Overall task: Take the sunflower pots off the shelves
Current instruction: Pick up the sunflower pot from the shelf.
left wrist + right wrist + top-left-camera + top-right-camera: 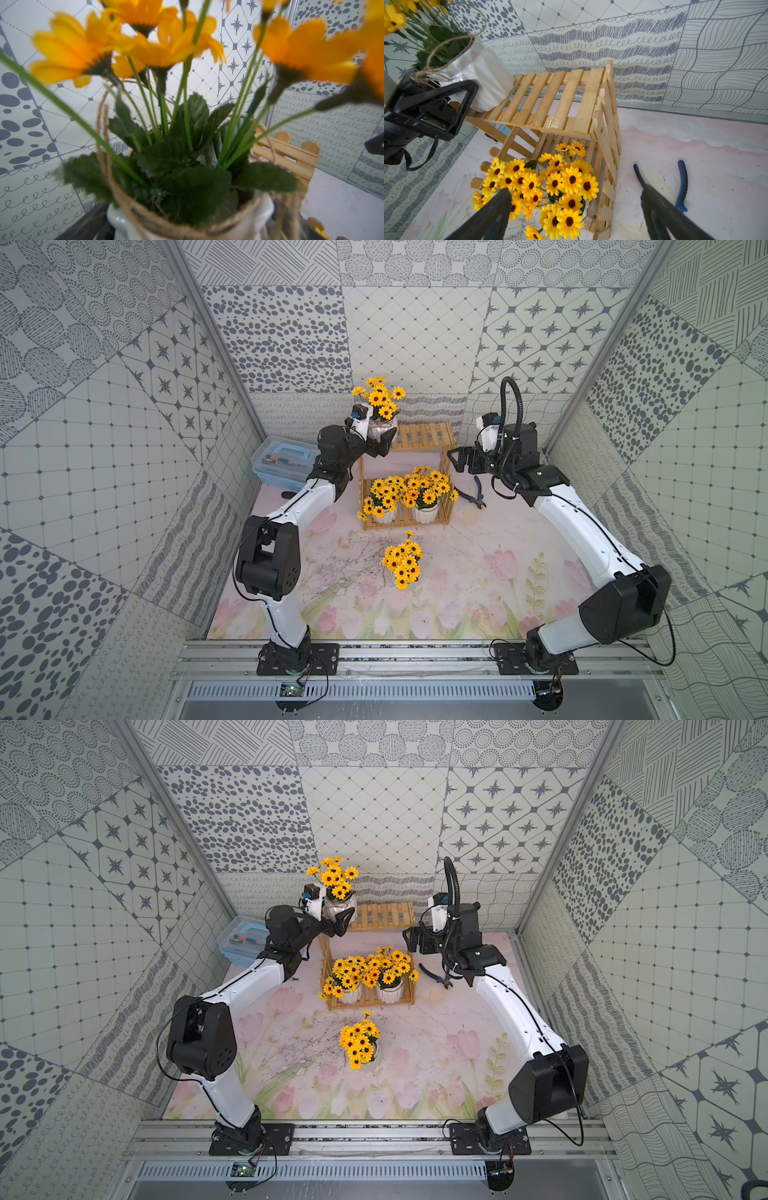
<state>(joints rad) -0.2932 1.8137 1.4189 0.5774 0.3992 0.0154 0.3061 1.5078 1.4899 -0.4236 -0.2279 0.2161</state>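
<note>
Nearest on the floral-printed bench point(478, 572) stands the bench pot point(402, 562), alone and upright in front of the shelves point(422, 435). Its yellow blooms hide most of its white body in both top views.

Just behind it is the low tier of the light-wood rack. It carries the lower left pot point(384, 510) and the lower right pot point(426, 512) side by side, their flower heads running together. Both are upright and inside the frame.

Blue-handled pliers point(477, 493) lie flat on the bench to the right of the rack, near its end posts but apart from them. Above and slightly behind the pliers hangs the right tool point(459, 460), beside the right end of the upper tier. Its jaws are spread wide and hold nothing. In the right wrist view its dark fingers point(496, 207) frame the lower right pot's blooms and the pliers beyond.

Farther back, most of the upper tier's slats are bare. The top pot point(382, 425) is at the left end, leaning toward the left arm in the right wrist view. Jute twine loops round its rim. The left tool point(383, 443) is wide open around its ribbed white body, one finger on each side. Whether the pot's base touches the slats I cannot tell. The left wrist view is filled with its stems, leaves and blurred petals.

At the back left, behind the left arm, a pale blue clear toolbox point(282, 462) rests on the bench against the patterned wall.
</note>
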